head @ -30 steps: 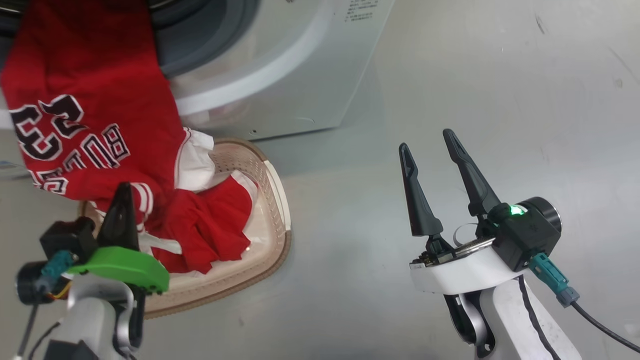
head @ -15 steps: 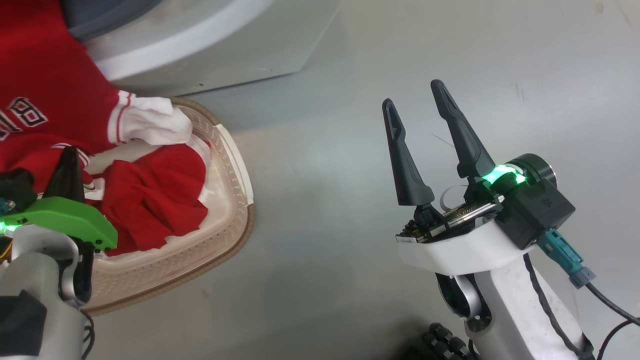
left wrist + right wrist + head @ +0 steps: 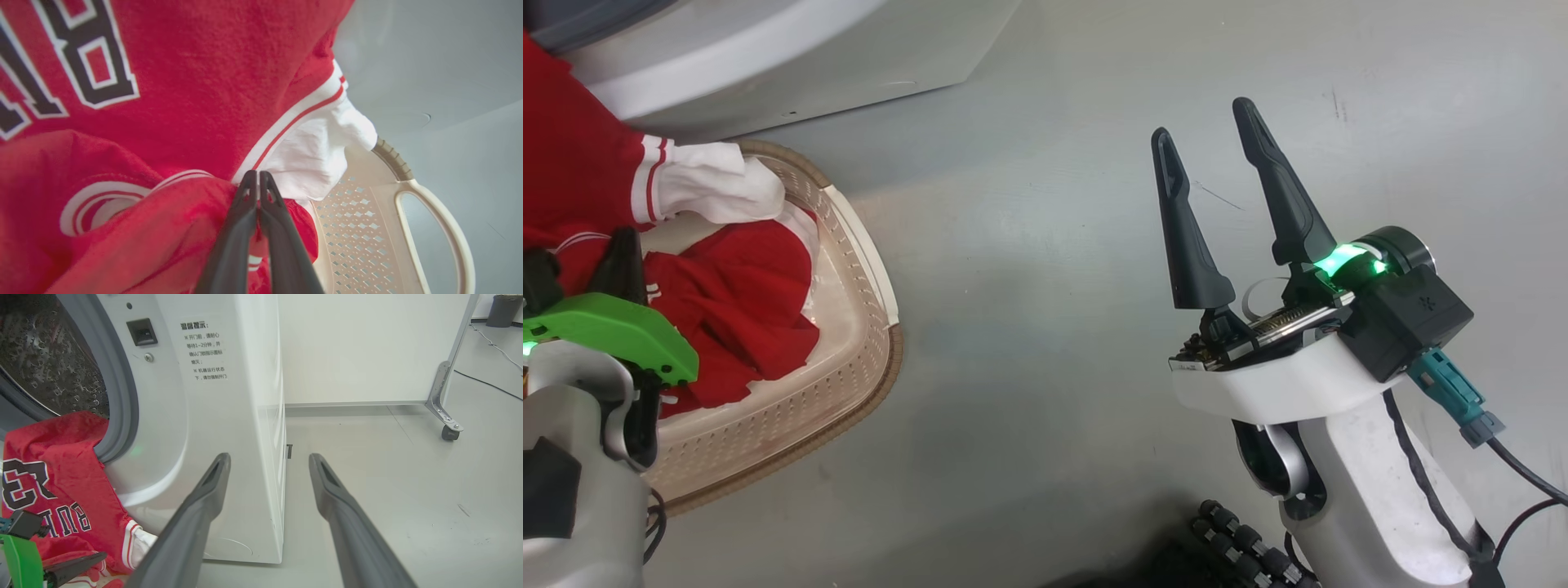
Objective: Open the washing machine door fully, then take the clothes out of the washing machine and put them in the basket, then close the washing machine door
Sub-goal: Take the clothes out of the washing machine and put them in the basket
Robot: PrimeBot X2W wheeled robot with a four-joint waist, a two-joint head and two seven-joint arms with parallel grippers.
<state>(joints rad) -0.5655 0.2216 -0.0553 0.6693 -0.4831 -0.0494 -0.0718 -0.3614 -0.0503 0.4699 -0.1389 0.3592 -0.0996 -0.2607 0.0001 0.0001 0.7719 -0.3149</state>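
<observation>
While my left end effector [image 3: 258,176] gripped the jersey [image 3: 184,102] over the basket [image 3: 862,245] at nine o'clock, my right end effector [image 3: 1203,121] stood released.

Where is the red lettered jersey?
Lower left of the right wrist view: the red lettered jersey hangs from the white washing machine's drum, pinched by the left pincer.

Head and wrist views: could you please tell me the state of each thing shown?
White front-loading washing machine: opening uncovered.
Cream perforated plastic basket: upright, part-filled.
Red lettered jersey: hanging out of the machine, over the basket.
Plain red garment: lying in the basket.
Left tool: shut on the jersey.
Right tool: open, empty.
</observation>
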